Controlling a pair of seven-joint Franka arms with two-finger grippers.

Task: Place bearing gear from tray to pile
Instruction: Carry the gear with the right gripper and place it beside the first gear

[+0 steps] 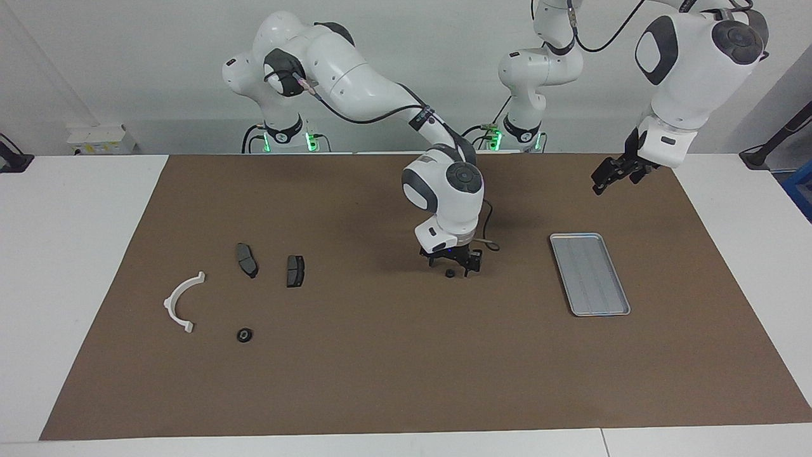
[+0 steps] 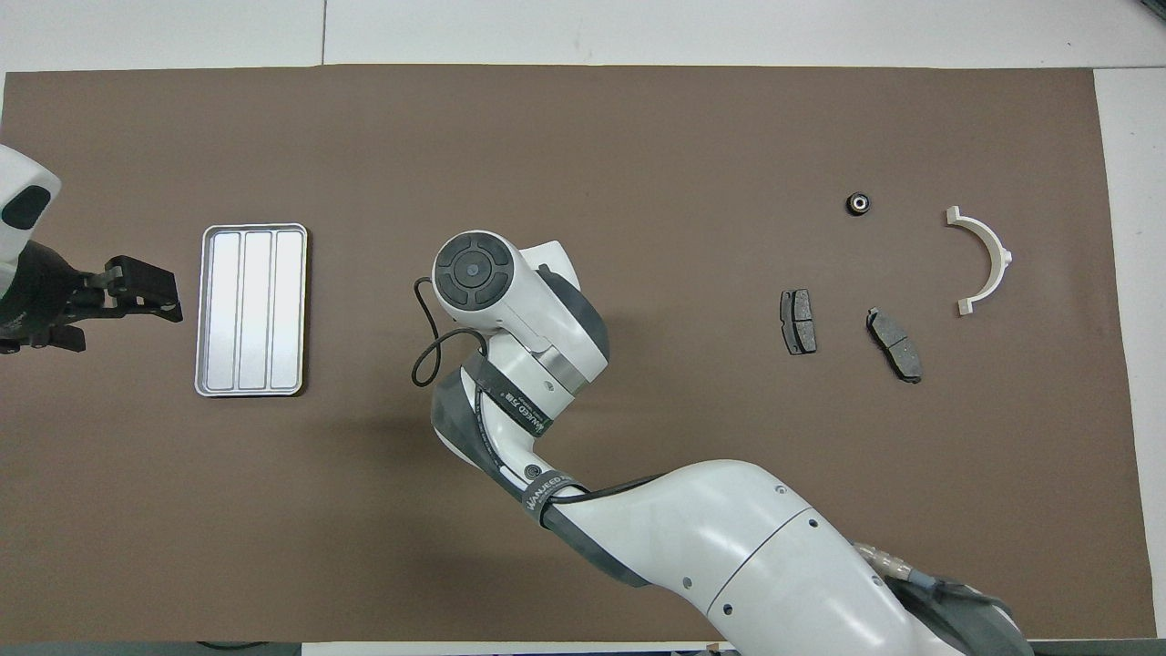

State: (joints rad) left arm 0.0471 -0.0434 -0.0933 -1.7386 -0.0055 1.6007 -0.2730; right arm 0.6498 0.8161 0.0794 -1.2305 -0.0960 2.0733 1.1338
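A small black bearing gear lies on the brown mat midway between the tray and the pile. My right gripper stands low over it, open, one finger on each side; the arm's wrist hides both from overhead. The silver ribbed tray holds nothing. The pile lies toward the right arm's end: a white half-ring bracket, two dark brake pads and another bearing gear. My left gripper hangs open in the air beside the tray.
The brown mat covers most of the white table. A black cable loop hangs from the right wrist. The right arm's forearm stretches over the mat's nearer part.
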